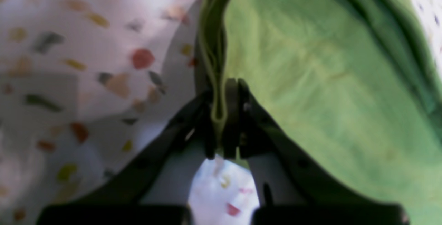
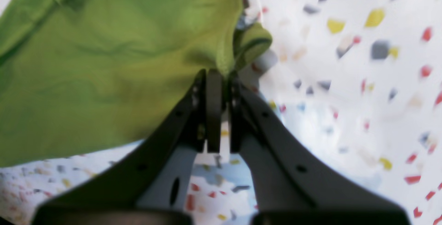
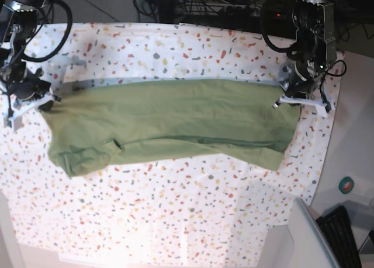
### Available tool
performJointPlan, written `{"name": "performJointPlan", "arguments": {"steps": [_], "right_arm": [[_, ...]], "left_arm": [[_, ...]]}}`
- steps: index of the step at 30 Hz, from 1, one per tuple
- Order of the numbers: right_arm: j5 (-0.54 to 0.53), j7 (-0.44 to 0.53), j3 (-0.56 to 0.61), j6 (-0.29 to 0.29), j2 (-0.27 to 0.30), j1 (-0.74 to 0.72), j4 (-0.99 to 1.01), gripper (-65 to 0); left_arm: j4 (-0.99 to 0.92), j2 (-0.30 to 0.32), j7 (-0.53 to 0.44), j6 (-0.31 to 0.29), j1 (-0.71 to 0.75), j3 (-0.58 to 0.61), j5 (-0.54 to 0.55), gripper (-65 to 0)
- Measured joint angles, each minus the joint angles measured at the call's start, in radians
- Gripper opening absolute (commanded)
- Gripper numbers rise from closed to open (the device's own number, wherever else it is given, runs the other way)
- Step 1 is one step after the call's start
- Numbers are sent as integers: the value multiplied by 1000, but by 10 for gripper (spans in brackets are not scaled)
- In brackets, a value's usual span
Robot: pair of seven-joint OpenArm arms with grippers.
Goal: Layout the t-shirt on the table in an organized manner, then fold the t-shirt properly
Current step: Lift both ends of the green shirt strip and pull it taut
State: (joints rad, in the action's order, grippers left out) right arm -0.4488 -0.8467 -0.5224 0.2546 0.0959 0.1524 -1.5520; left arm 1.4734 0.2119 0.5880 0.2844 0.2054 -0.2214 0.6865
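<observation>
The olive-green t-shirt (image 3: 169,122) lies stretched sideways across the speckled table (image 3: 175,209), folded lengthwise, with a sleeve bunched at its lower left corner. My left gripper (image 1: 224,93) is shut on a folded edge of the t-shirt (image 1: 310,80); in the base view it sits at the shirt's right end (image 3: 294,96). My right gripper (image 2: 222,76) is shut on the cloth's edge (image 2: 103,62), at the shirt's left end (image 3: 40,101) in the base view. Both pinched edges are still at table level.
The table's curved right edge (image 3: 327,151) lies just beyond the left arm. Off the table at the lower right are a teal round object (image 3: 347,185), a black keyboard (image 3: 345,233) and a grey box (image 3: 298,239). Cables (image 3: 193,5) run behind the far edge.
</observation>
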Motion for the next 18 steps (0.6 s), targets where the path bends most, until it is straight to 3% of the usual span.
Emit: {"name": "performJointPlan", "arguments": {"steps": [1,4,7,9,14,18], "right_arm": [[-2,-55,0,-19,0,-21,-19,-650],[4,-148,1,-106,0,-109,-19,-650],[5,-182,6,-143,10,-223,43,-650],[16,-188,79,-167,45,-306,152,-650],[91,-78,222,-222,50,-452,399,-650],[103,13,239,-253,53,-540,549,-650]], "left_arm": [[25,1,62,33,-27,1,3,-650],[57,-8,159,55,-124,2,4,-650],[21,-21,221,51,-226,3,5,-650],[-56,-32,246,76,-300,1,-1,-650],[-254,-56,253,85,-433,2,0,-650],[-359,-57,252,87,-502,-29,0,-650]]}}
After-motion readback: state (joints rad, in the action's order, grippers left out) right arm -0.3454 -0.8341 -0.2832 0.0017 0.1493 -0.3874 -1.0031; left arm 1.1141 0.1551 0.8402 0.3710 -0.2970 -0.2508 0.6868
